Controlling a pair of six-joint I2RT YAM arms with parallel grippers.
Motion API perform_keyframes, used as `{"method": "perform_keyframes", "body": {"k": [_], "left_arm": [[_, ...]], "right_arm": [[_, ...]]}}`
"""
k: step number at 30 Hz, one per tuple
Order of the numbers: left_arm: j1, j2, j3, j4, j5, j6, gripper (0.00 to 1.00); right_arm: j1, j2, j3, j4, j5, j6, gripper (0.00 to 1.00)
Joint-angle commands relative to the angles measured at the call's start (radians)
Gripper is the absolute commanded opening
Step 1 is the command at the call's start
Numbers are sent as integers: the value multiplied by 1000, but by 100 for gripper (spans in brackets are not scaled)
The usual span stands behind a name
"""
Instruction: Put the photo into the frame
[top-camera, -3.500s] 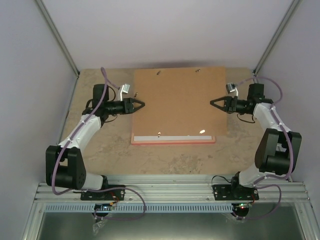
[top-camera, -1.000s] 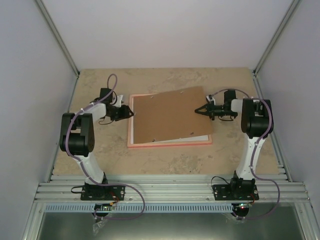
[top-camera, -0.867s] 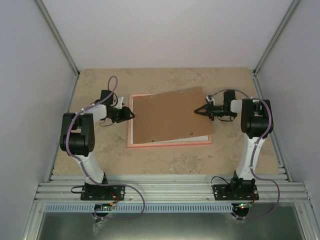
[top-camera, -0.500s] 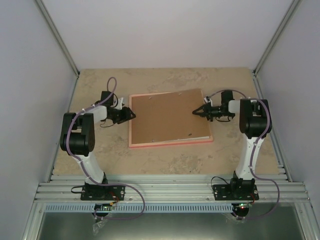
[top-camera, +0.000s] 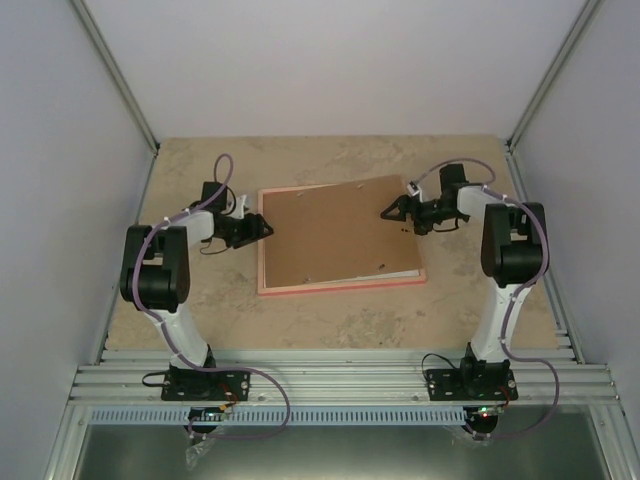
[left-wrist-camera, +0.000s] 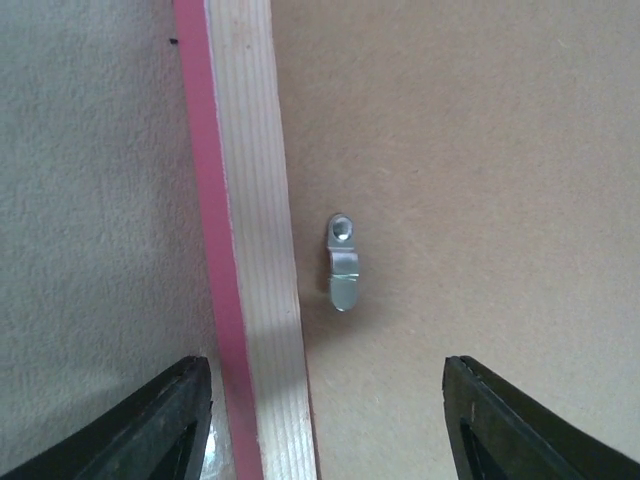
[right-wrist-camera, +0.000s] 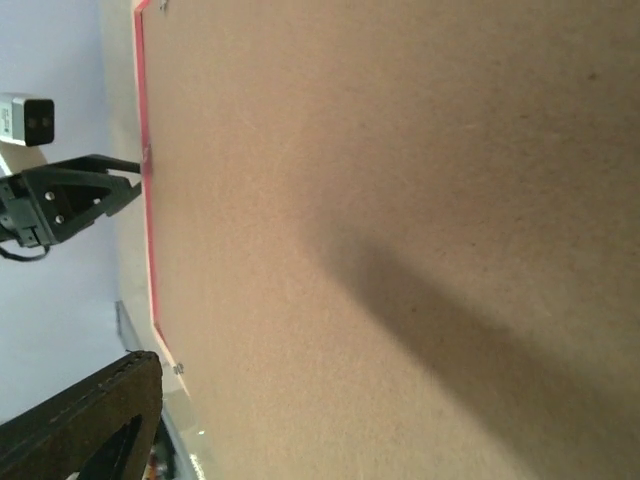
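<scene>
The thin pink rectangular frame (top-camera: 330, 288) lies flat on the tabletop (top-camera: 200, 310), carrying a skewed brown backing board (top-camera: 335, 235). The left fingers (left-wrist-camera: 165, 425) stand apart astride its left rail. The right fingers (right-wrist-camera: 80, 425) are apart.

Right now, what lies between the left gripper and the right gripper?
Top view: the frame, with the brown backing board on it, spans the gap between left gripper and right gripper.

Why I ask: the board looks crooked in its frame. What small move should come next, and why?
Probably the right hand should nudge the far right corner of the backing board toward the near edge. The board lies skewed on the frame: a white strip shows along its near right edge.
</scene>
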Motion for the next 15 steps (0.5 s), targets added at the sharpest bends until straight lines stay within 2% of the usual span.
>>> {"method": "perform_keyframes", "body": {"k": [1, 11, 15], "left_arm": [[10, -6, 20, -1, -5, 6, 66], [32, -50, 15, 10, -22, 1, 70], [57, -72, 4, 18, -20, 8, 70]], "right_arm": [[7, -98, 34, -76, 137, -55, 90], [-5, -159, 65, -146, 325, -184, 90], [-41, -157, 54, -166, 324, -237, 81]]}}
